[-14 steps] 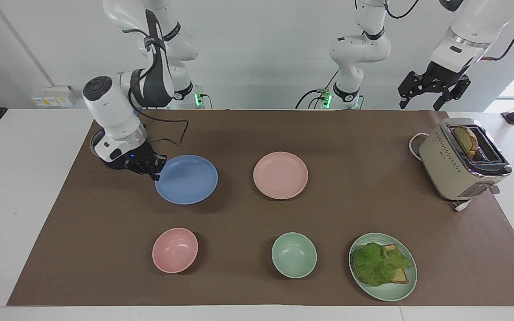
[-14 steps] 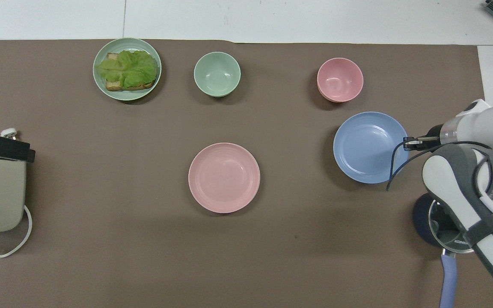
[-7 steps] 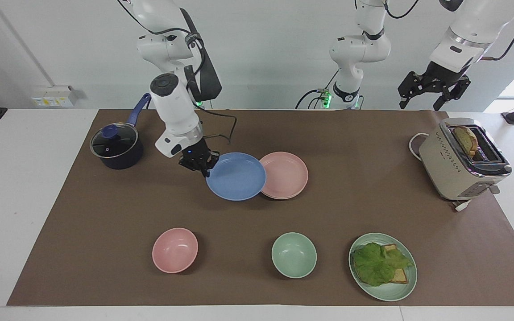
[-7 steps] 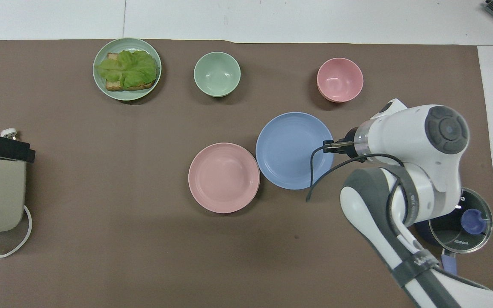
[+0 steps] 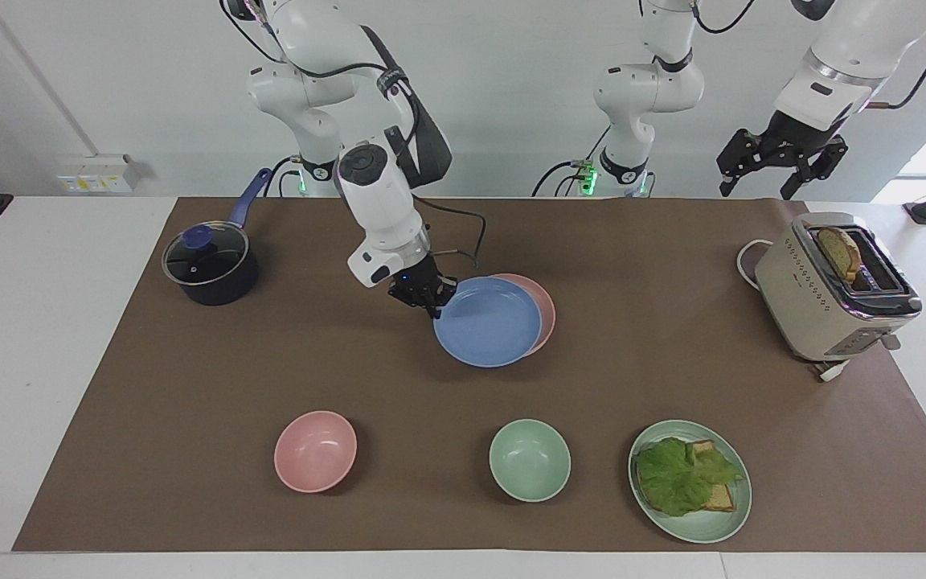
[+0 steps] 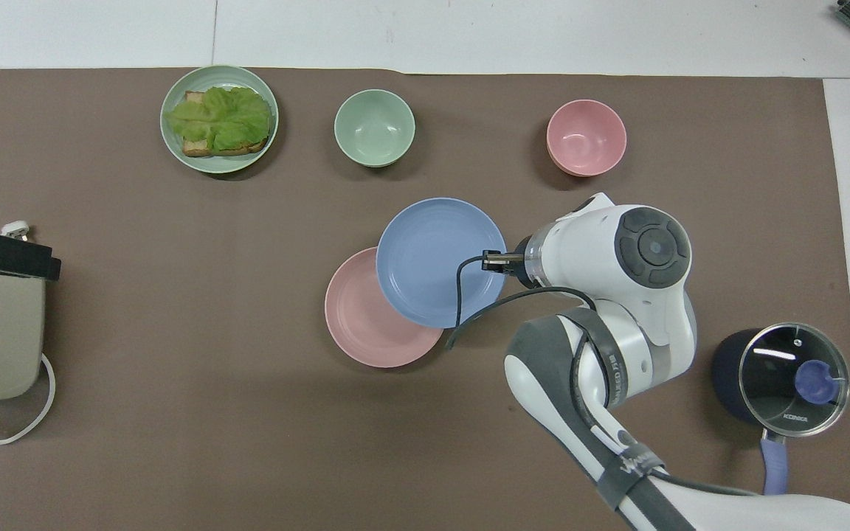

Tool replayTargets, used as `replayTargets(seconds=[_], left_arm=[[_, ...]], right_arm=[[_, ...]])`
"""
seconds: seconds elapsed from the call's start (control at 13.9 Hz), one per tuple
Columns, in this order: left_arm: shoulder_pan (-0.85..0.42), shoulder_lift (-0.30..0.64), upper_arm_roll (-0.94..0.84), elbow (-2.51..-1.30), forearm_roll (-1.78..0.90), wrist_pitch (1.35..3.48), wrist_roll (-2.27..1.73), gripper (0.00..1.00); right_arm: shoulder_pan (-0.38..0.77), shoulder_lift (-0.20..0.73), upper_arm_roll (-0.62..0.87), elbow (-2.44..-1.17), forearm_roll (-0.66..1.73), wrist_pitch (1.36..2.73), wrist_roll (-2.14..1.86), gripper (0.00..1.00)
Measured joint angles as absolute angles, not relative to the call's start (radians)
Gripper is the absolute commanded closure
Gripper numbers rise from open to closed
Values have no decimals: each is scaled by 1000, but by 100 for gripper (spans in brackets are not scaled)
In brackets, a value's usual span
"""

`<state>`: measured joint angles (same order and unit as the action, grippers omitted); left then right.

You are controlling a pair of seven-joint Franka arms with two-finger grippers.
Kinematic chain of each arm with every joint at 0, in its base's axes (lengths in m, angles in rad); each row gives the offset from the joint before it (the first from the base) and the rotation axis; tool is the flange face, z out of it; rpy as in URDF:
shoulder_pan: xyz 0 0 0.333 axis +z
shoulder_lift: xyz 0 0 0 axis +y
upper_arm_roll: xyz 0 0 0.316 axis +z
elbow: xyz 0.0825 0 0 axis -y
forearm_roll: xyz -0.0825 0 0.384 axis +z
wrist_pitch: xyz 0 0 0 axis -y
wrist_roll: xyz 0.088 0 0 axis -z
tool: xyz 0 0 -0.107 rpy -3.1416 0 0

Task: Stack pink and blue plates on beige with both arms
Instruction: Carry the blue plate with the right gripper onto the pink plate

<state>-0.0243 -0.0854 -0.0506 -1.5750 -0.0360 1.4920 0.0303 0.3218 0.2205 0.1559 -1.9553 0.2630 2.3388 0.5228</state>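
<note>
A white table [image 5: 29, 338] under a matte brown paper mat [image 5: 190, 386] stands before a plain pale wall. The right tool [image 5: 433, 305], black and two-fingered on a glossy white jointed arm, is clamped on the rim of the blue plate [image 5: 485, 322], a round, shallow matte disc held over the pink plate [image 5: 545, 310], covering part of it. The pink plate is of equal size and lies at the middle of the mat; whether a beige plate lies under it cannot be told. The left tool [image 5: 780, 165] waits over the boxy beige toaster [image 5: 829, 289], its fingers spread wide and empty. Farther from the robots sit a small deep pink bowl [image 5: 315, 450], a mint bowl [image 5: 530, 460] and a mint plate [image 5: 732, 515] bearing leafy lettuce [image 5: 676, 474] on toast. A dark glass-lidded saucepan [image 5: 210, 265] stands toward the right arm's end.
</note>
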Motion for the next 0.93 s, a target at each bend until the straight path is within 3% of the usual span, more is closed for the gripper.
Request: replayTargets(seconds=[0.93], left_arm=[[-24, -85, -51, -1575, -36, 1492, 30, 0]], right_arm=[[385, 242, 154, -2041, 292, 2352, 561, 100]])
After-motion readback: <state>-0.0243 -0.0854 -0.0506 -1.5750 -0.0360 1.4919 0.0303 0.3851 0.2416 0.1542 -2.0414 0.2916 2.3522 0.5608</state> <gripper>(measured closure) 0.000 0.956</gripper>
